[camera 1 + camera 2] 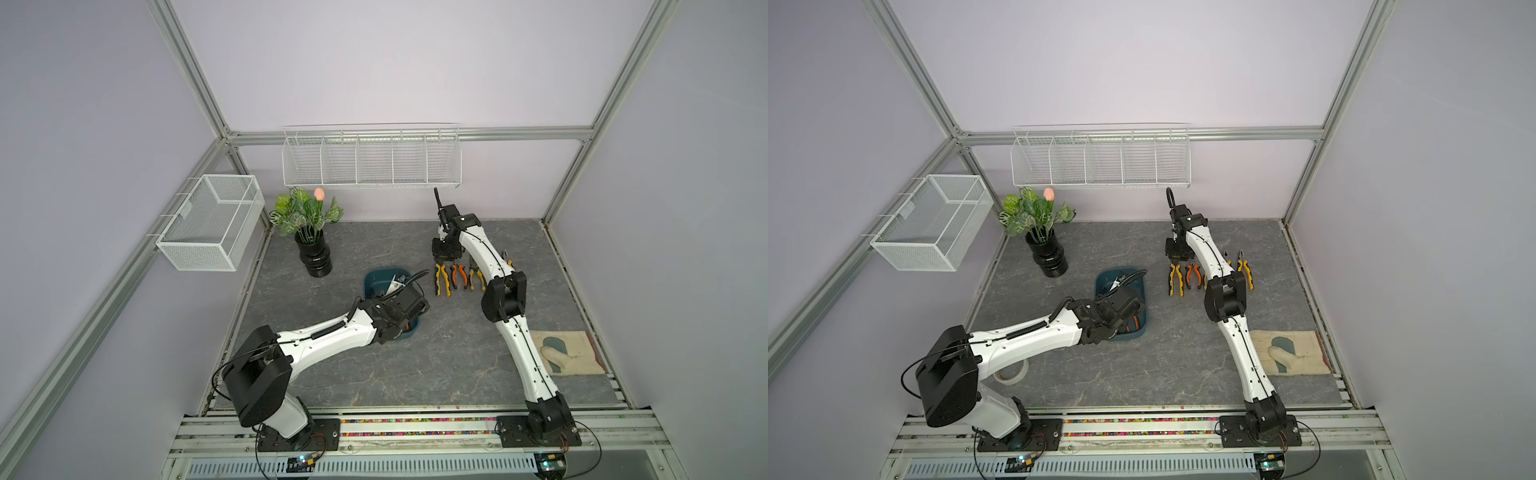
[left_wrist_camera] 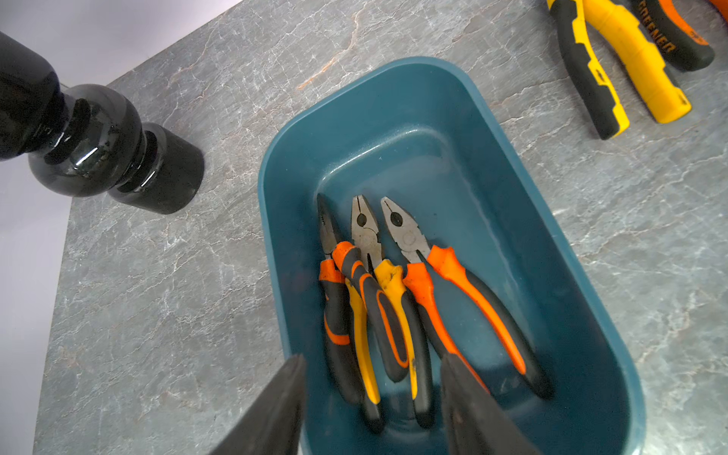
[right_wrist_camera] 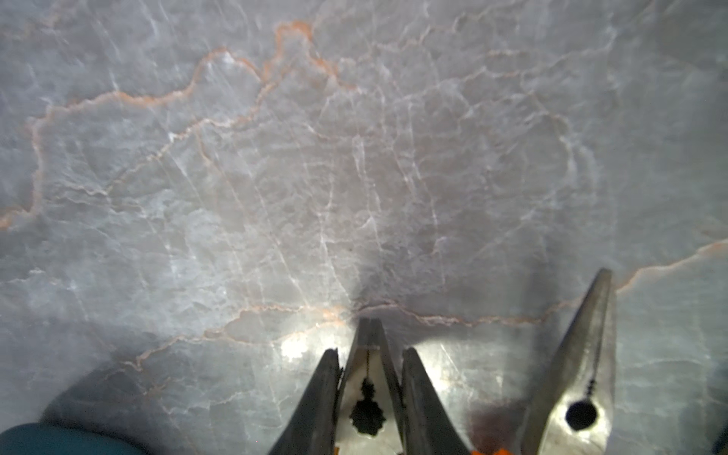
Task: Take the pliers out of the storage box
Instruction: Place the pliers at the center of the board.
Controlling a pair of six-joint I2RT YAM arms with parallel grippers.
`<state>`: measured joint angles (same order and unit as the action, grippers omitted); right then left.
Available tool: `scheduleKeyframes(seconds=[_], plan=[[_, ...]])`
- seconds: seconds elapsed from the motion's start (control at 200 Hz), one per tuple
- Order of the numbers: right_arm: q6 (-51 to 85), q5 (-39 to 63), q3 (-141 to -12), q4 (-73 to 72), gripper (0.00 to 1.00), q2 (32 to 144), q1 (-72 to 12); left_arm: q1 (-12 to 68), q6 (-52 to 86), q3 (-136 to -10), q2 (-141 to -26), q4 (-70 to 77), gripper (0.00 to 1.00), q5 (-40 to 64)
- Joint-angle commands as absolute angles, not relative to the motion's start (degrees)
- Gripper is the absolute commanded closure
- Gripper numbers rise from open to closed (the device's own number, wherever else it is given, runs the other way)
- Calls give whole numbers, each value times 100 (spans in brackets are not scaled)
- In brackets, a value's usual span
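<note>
The teal storage box (image 2: 433,169) (image 1: 376,280) holds three pliers side by side: orange-and-black long-nose (image 2: 335,299), yellow-and-black (image 2: 394,291) and orange-and-black (image 2: 453,283). My left gripper (image 2: 373,358) hangs open over their handle ends, its fingers apart on either side and gripping nothing. To the right of the box, several pliers lie in a row on the table (image 1: 459,276) (image 1: 1192,275). My right gripper (image 3: 371,350) (image 1: 445,258) is shut on the metal head of the leftmost, yellow-handled pair (image 3: 368,394) (image 1: 442,282). Another plier head (image 3: 579,386) lies beside it.
A black vase with a plant (image 1: 315,253) stands just behind and left of the box. A work glove (image 1: 569,353) lies front right, and a tape roll (image 1: 1011,374) sits under the left arm. A white mesh basket (image 1: 208,224) and wire rack (image 1: 370,160) hang on the walls.
</note>
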<state>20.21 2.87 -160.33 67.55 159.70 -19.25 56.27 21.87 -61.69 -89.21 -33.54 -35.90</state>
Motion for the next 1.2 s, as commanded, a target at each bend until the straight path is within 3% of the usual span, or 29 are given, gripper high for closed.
scheduleKeyframes(seconds=[0.0,0.37,0.64,0.715,0.98,1.194], plan=[[2151,343,-16172,6362,88,15987,-1881,5616,2294,-6293,-8953,-3419,43,-3568],[2058,334,-16170,6224,81,16102,-1887,5621,2285,-6267,-8940,-3411,43,-3568],[2070,402,-16189,6118,63,16128,-1873,5616,2298,-6240,-8903,-3419,43,-3543],[2034,467,-16198,6068,54,16119,-1866,5623,2301,-6232,-8903,-3426,43,-3543],[1749,413,-16260,6067,50,15585,-1926,5502,2290,-6217,-8959,-3524,40,-3436],[1670,287,-15833,6487,52,14650,-2072,4814,2225,-6198,-8961,-3468,40,-2320]])
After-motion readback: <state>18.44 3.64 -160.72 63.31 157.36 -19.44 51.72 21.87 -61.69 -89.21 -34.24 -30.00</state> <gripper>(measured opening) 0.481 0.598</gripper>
